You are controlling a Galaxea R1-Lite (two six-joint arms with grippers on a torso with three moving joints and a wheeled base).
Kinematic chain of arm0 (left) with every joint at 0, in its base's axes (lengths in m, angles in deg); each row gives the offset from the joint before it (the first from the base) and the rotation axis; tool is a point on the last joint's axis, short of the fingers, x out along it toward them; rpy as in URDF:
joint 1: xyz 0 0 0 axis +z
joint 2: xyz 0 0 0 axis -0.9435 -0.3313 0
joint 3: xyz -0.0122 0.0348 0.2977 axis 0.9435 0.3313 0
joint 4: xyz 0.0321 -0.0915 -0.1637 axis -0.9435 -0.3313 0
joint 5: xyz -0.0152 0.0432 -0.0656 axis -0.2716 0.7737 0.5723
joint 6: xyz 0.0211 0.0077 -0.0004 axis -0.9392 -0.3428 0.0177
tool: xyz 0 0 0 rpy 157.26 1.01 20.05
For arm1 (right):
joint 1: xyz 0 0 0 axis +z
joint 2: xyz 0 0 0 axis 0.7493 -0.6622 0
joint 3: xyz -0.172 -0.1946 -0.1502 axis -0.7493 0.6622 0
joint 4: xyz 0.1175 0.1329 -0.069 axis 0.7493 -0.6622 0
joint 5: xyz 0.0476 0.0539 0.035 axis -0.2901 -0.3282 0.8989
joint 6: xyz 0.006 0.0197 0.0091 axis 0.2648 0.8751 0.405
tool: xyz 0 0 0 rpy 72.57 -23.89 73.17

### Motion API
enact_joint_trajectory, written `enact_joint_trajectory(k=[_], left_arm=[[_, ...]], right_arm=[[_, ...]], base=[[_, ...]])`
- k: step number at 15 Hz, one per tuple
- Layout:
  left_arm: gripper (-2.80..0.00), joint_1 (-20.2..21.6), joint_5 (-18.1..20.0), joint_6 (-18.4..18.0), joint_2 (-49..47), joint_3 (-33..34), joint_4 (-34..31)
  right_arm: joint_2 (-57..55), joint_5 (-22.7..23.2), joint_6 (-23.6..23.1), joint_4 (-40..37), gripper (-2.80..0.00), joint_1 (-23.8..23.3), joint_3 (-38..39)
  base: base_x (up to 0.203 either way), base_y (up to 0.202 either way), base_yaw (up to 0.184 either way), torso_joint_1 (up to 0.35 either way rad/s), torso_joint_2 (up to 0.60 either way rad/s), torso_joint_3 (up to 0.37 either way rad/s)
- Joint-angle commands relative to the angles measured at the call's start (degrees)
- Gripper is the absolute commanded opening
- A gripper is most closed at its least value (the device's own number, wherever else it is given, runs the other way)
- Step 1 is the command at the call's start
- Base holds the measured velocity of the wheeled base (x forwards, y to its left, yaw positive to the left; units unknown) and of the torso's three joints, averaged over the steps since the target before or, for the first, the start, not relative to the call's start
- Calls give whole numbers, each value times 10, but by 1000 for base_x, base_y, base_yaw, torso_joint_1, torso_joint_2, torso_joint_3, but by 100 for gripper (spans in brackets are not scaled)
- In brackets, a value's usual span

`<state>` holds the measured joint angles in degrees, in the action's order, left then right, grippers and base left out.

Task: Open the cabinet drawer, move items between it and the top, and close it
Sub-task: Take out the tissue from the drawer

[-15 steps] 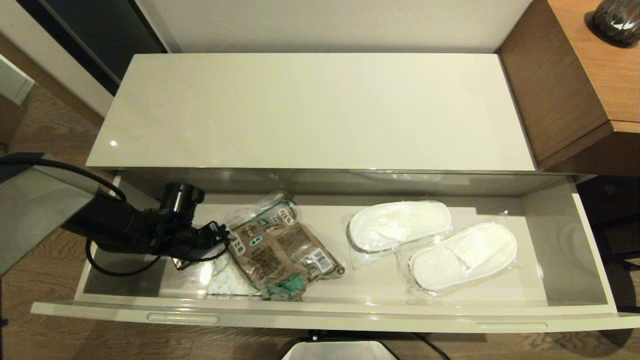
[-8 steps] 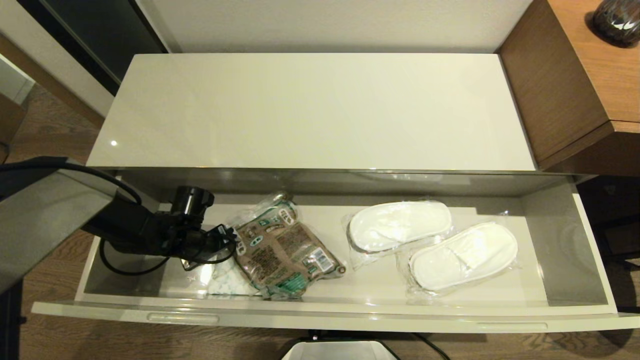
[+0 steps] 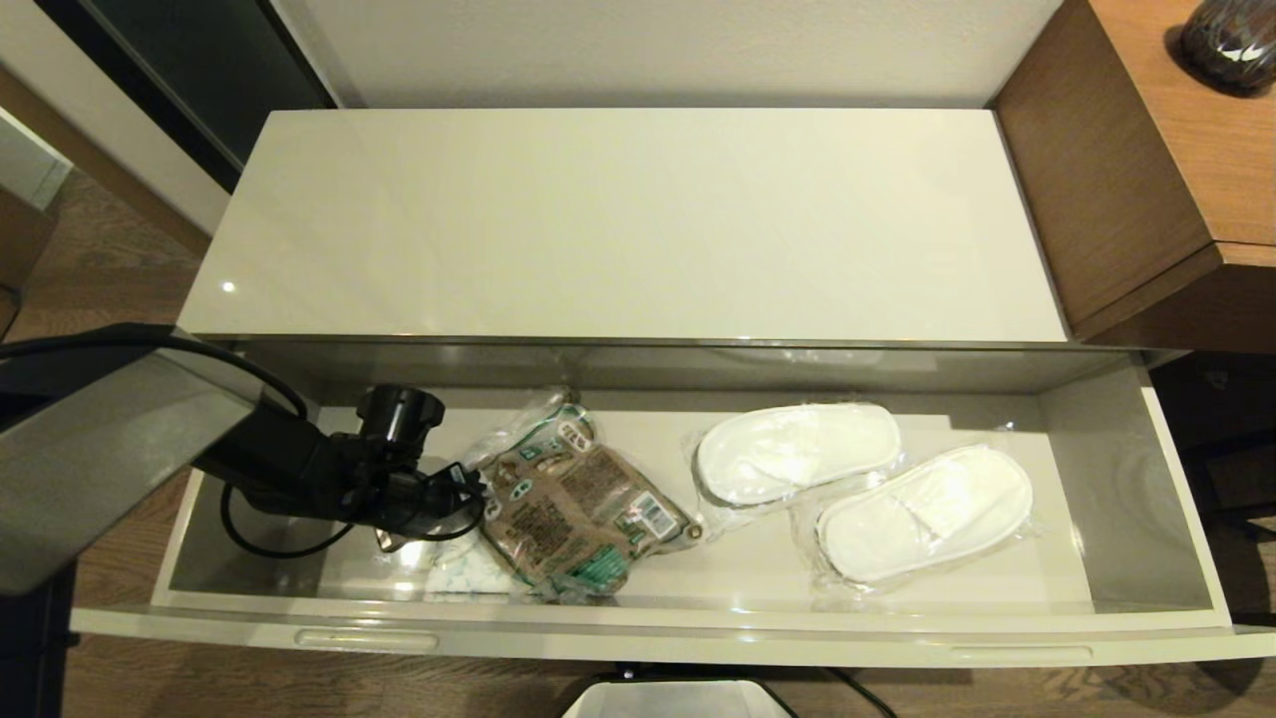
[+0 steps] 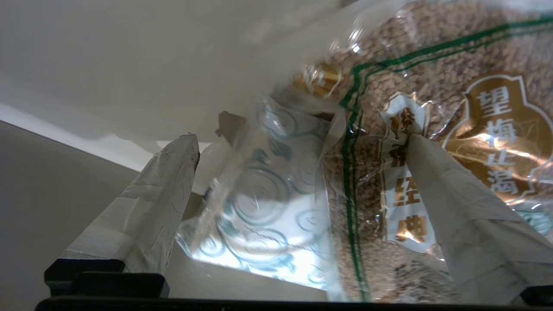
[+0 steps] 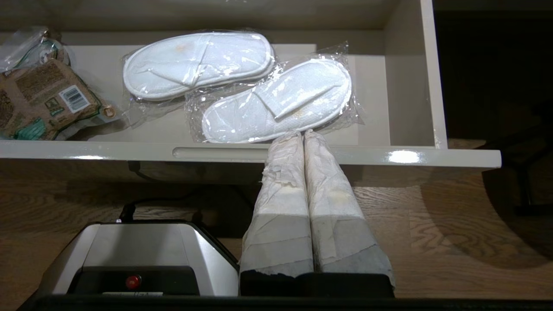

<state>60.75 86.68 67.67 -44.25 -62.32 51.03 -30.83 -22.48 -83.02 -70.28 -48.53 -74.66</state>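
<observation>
Left end effector [image 3: 469,499], spread wide at the cabinet drawer [image 3: 638,638] left end, straddles the thin, limp, slippery white packet [image 4: 259,207], best pinched by its edge.
</observation>
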Motion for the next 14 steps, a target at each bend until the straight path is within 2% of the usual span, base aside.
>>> enact_joint_trajectory(k=[1,5,7,14], left_arm=[[0,-13,1,2,-6,3,-2],[0,-25,-8,3,-1,6,-1],[0,-42,-23,-15,8,15,3],[0,-72,-26,-25,47,29,5]], right_arm=[[-1,0,0,0,-280,0,1],[-1,0,0,0,-280,0,1],[-1,0,0,0,-280,0,1],[-1,0,0,0,-280,0,1]], base=[[0,0,0,0,0,0],[0,0,0,0,0,0],[0,0,0,0,0,0],[0,0,0,0,0,0]])
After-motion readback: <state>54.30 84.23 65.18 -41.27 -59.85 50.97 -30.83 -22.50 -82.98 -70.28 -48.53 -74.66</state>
